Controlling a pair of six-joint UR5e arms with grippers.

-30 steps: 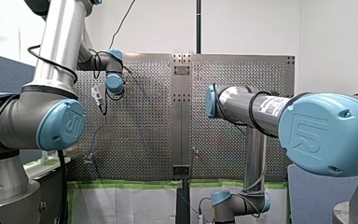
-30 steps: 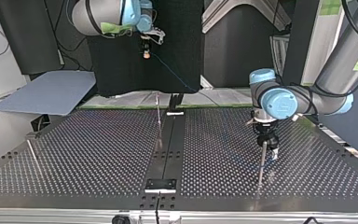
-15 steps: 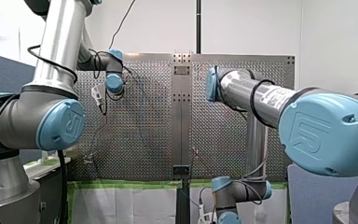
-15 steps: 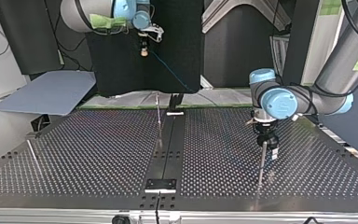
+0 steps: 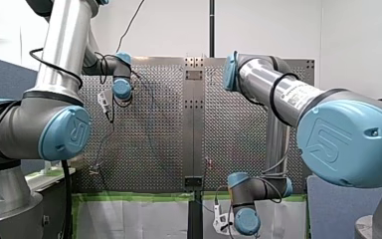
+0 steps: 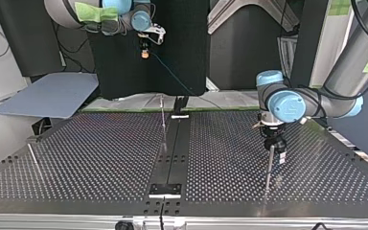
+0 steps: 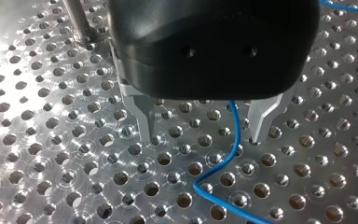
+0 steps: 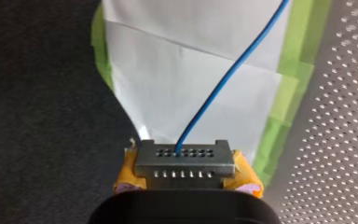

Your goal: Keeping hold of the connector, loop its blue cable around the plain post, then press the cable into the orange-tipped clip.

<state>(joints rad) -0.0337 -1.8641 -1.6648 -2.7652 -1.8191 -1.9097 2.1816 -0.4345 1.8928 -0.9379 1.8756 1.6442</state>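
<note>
Progress: early. Your right gripper (image 6: 145, 51) is raised off the far edge of the table (image 6: 91, 163), at the top view's left. Its yellow pads (image 8: 127, 173) are clamped on either side of the connector (image 8: 185, 161). That requirement is met.

The cable (image 8: 228, 77) leaves the connector's face and runs away from it in a clean line, hanging free over taped paper (image 8: 177, 70) beside the table. In the top view it slopes down toward the table's far edge.

Your left gripper (image 7: 203, 134) is low over the table, its metal fingers (image 7: 144, 114) spread apart and holding nothing. A stretch of cable passes between them, nearer one finger and touching neither as far as the left wrist view shows, then curves onward across the holes.

The post (image 7: 77, 21) stands just beside this gripper. No cable touches it in that view, so I judge the loop not made.

The clip (image 5: 208, 161) is small in every view, and I see no cable seated in it. Looping and pressing both remain.
</note>
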